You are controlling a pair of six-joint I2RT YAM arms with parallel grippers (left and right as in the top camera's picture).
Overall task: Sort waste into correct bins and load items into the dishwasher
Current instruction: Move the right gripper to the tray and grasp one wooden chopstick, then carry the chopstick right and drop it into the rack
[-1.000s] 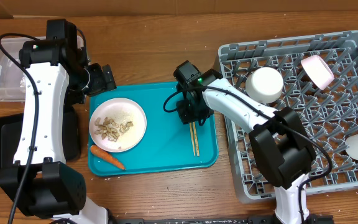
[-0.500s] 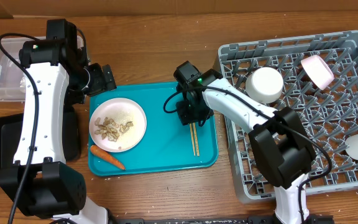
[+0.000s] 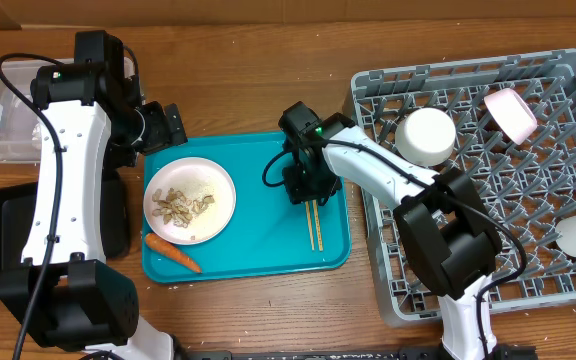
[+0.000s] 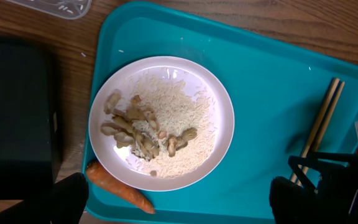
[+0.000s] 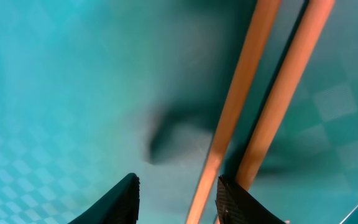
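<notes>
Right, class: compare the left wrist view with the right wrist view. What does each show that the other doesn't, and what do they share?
Only the left wrist view: the white plate of rice and nut-shell scraps, the carrot beside it, the black tray. Only the right wrist view: the right claw close up, tips apart, astride one of the chopsticks. Both: the chopsticks lying side by side on the teal tray.
</notes>
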